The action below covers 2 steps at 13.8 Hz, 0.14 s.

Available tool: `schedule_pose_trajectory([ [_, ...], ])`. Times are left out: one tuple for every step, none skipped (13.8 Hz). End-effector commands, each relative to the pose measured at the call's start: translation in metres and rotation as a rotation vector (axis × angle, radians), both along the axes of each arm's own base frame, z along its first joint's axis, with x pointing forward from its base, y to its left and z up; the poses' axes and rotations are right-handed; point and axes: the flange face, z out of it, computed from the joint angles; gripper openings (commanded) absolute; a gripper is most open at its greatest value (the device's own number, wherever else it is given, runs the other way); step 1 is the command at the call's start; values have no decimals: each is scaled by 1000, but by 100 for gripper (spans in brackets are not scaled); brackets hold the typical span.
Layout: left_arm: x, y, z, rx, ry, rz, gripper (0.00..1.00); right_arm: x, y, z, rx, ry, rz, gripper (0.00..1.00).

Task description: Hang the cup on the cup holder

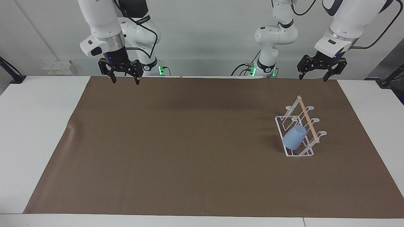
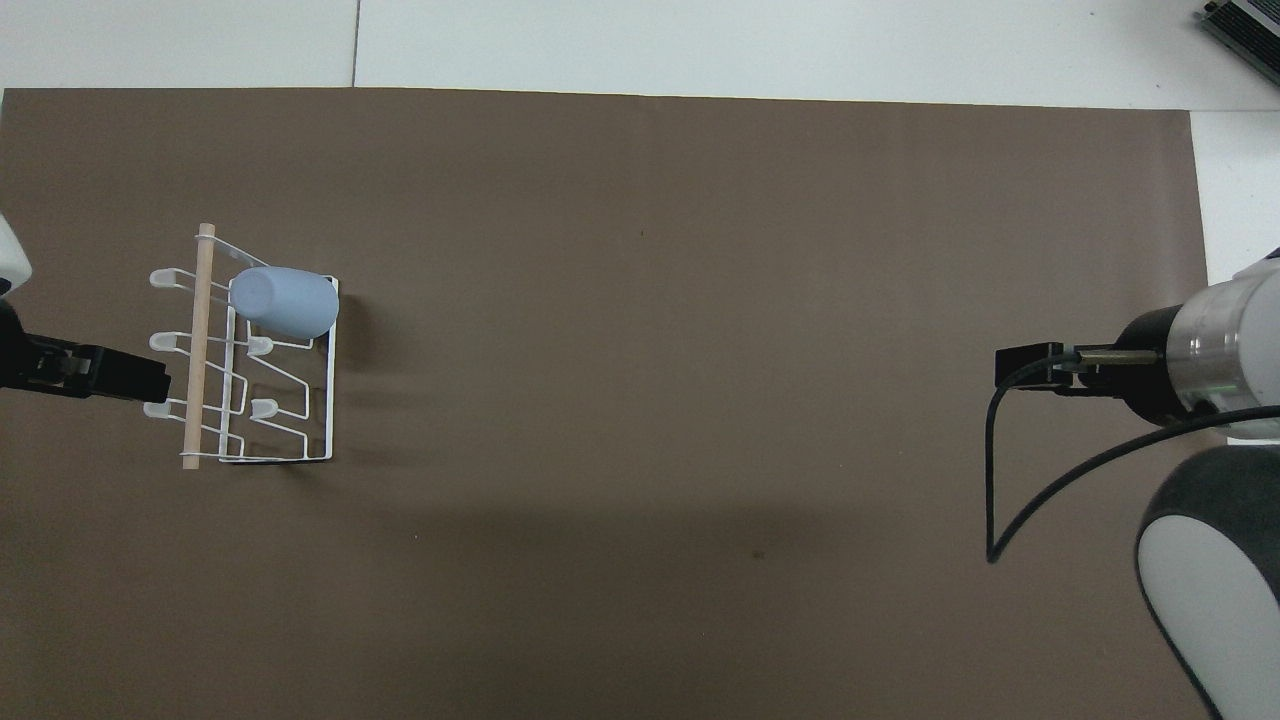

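Note:
The light-blue cup (image 1: 294, 137) hangs tilted, mouth down, on a slanted peg of the white wire cup holder (image 1: 305, 115), which stands toward the left arm's end of the table. In the overhead view the cup (image 2: 285, 301) is on the peg farthest from the robots, beside the cup holder's wooden dowel (image 2: 197, 400). My left gripper (image 1: 313, 78) is open and empty, raised over the mat's edge near the robots. My right gripper (image 1: 126, 81) is open and empty, raised at the right arm's end.
A brown mat (image 1: 189, 142) covers most of the white table (image 1: 31, 126). A black cable (image 2: 1000, 500) loops from the right arm's wrist above the mat.

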Motion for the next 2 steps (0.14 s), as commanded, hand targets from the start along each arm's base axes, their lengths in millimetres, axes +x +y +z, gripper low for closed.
schedule_pose_trajectory([
  [-9, 0, -1, -17, -10, -10, 100, -3, 1, 1, 11, -16, -3, 100],
  [-9, 0, -1, -17, -9, -10, 100, -3, 1, 1, 12, -16, -3, 100],
])
